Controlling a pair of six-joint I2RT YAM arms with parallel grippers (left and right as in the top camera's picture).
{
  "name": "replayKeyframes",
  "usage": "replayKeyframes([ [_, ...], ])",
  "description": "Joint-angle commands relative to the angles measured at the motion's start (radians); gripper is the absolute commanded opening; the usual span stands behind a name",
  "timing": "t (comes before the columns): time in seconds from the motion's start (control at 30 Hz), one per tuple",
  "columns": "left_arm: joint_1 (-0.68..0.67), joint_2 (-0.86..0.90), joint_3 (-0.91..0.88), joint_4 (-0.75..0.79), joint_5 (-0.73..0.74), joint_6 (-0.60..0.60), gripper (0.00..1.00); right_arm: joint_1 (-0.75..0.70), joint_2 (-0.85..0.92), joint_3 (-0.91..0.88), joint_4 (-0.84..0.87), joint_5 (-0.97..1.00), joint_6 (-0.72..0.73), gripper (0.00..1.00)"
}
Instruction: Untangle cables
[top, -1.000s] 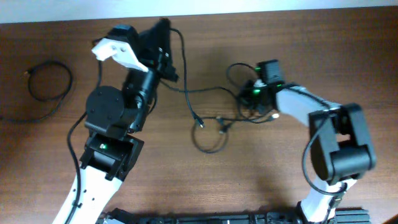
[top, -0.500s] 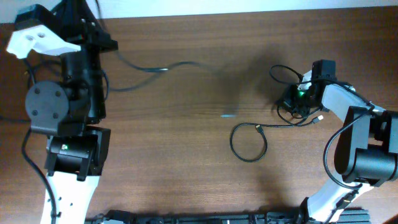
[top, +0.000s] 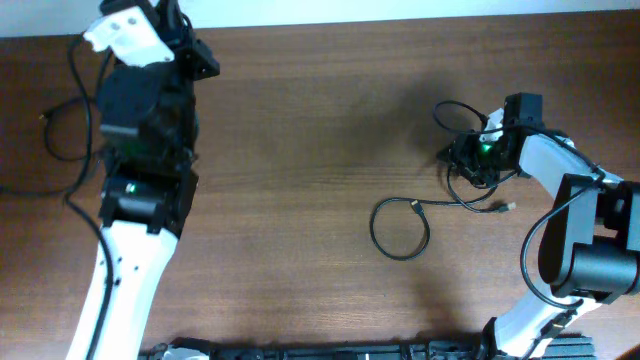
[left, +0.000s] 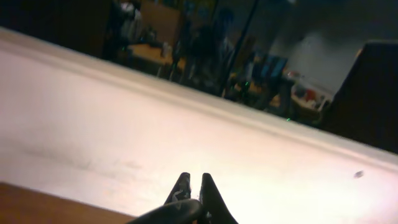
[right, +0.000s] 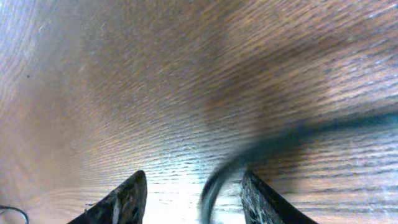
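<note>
Between the right gripper's (right: 194, 176) spread fingers runs what seems a blurred cable (right: 292, 134).

On the table (top: 300, 120), the left arm (top: 140, 200) runs up the left side, with the left gripper (left: 193, 186) at the far edge. Just left of that arm lies one cable (top: 48, 138), partly hidden under it. The right arm (top: 570, 200) stands at the right, with the right gripper (right: 193, 196) over a tangled cable (top: 462, 175), a strand of it between the fingers. A looped cable (top: 400, 228) lies just left of the tangle, nearer, and well apart from the left arm.
</note>
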Motion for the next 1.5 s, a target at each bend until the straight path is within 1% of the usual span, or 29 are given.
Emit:
replayKeyframes([
  [0.0, 0.039, 0.062, 0.018, 0.089, -0.011, 0.016, 0.0, -0.014, 0.116, -0.085, -0.043, 0.247, -0.014, 0.77],
  [0.03, 0.055, 0.089, 0.018, 0.151, -0.011, 0.016, 0.0, -0.014, 0.116, -0.085, -0.043, 0.247, -0.014, 0.99],
  [0.07, 0.066, 0.107, 0.018, 0.194, -0.011, 0.016, 0.0, -0.014, 0.116, -0.085, -0.043, 0.247, -0.014, 0.99],
  [0.1, 0.089, 0.145, 0.018, 0.278, -0.011, 0.016, 0.0, -0.014, 0.116, -0.085, -0.043, 0.247, -0.014, 0.99],
  [0.17, 0.112, 0.185, 0.018, 0.351, -0.011, 0.016, 0.0, -0.014, 0.116, -0.085, -0.043, 0.247, -0.014, 0.99],
  [0.4, 0.174, 0.344, 0.03, 0.498, -0.006, 0.016, 0.0, -0.014, 0.116, -0.085, -0.039, 0.247, -0.014, 0.99],
  [0.5, 0.195, 0.44, 0.075, 0.535, -0.006, 0.016, 0.0, -0.014, 0.116, -0.085, -0.039, 0.247, -0.014, 0.99],
  [0.73, 0.246, 0.723, 0.278, 0.526, 0.0, 0.016, 0.0, -0.014, 0.116, -0.085, -0.039, 0.247, -0.014, 0.99],
  [0.87, 0.256, 0.843, 0.364, 0.502, 0.121, 0.007, 0.0, -0.014, 0.116, -0.085, -0.039, 0.247, -0.014, 0.99],
  [0.93, 0.254, 0.876, 0.371, 0.488, 0.137, -0.036, 0.0, -0.014, 0.116, -0.085, -0.039, 0.247, -0.014, 0.99],
  [1.03, 0.245, 0.924, 0.371, 0.451, 0.137, -0.14, 0.0, -0.014, 0.116, -0.085, -0.039, 0.247, -0.014, 0.99],
  [1.17, 0.22, 0.927, 0.371, 0.29, 0.151, -0.154, 0.0, -0.014, 0.116, -0.085, -0.039, 0.247, -0.014, 0.99],
  [1.23, 0.216, 0.927, 0.371, 0.161, 0.151, -0.154, 0.0, -0.014, 0.116, -0.085, -0.039, 0.247, -0.014, 0.99],
  [1.3, 0.216, 0.927, 0.371, 0.076, 0.151, -0.154, 0.0, -0.014, 0.116, -0.085, -0.039, 0.247, -0.014, 0.98],
  [1.33, 0.216, 0.927, 0.371, 0.047, 0.151, -0.154, 0.23, -0.014, 0.116, -0.085, -0.039, 0.247, -0.014, 0.99],
  [1.37, 0.216, 0.927, 0.371, 0.023, 0.152, -0.154, 0.55, -0.014, 0.116, -0.085, -0.039, 0.247, -0.014, 0.99],
  [1.4, 0.216, 0.926, 0.371, -0.006, 0.158, -0.154, 0.8, -0.014, 0.116, -0.085, -0.039, 0.247, -0.014, 0.99],
  [1.43, 0.216, 0.926, 0.371, -0.027, 0.172, -0.154, 0.99, -0.014, 0.116, -0.085, -0.039, 0.247, -0.014, 0.99],
  [1.47, 0.216, 0.926, 0.371, -0.055, 0.204, -0.154, 0.99, -0.014, 0.116, -0.085, -0.039, 0.247, -0.014, 0.99],
])
